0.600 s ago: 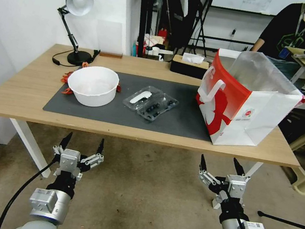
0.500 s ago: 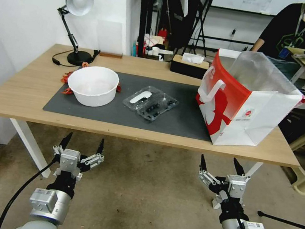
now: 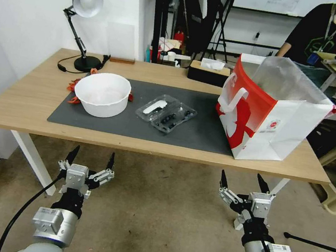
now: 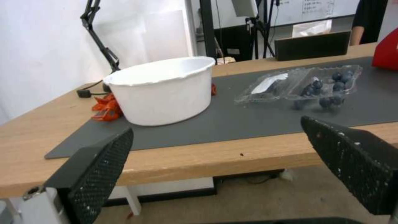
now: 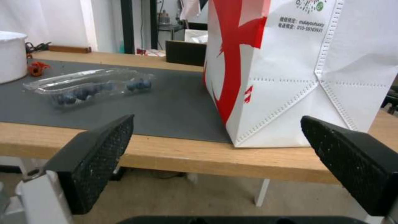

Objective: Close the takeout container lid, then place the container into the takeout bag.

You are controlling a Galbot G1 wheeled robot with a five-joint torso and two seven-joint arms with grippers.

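Black textured fingers stand spread wide on both grippers, which are held in front of the near edge of the wooden table (image 3: 23, 108), holding nothing. The left gripper (image 3: 90, 158) sits in front of the table's left part, the right gripper (image 3: 243, 181) in front of its right part.

Beyond them, on the dark grey mat (image 3: 200, 135), the container (image 3: 175, 118) lies open and flat, dark berries in its tray. The takeout container lid (image 3: 157, 106) is folded out on the side toward the white bowl (image 3: 102, 94), its white oblong sticker facing up. Bowl and clamshell are near but apart.

The takeout bag (image 3: 268, 115) stands upright on the table's right part, mouth open, well to the right of the clamshell.

From the left wrist view, the bowl (image 4: 161, 90) has an orange-red item just beside it, touching the mat's edge, and the berries (image 4: 327, 90) show separately through the plastic. From the right wrist view, the bag's (image 5: 298, 71) stitched bottom seams and printed text are plain, its base overhanging the mat (image 5: 166, 105) onto bare wood.
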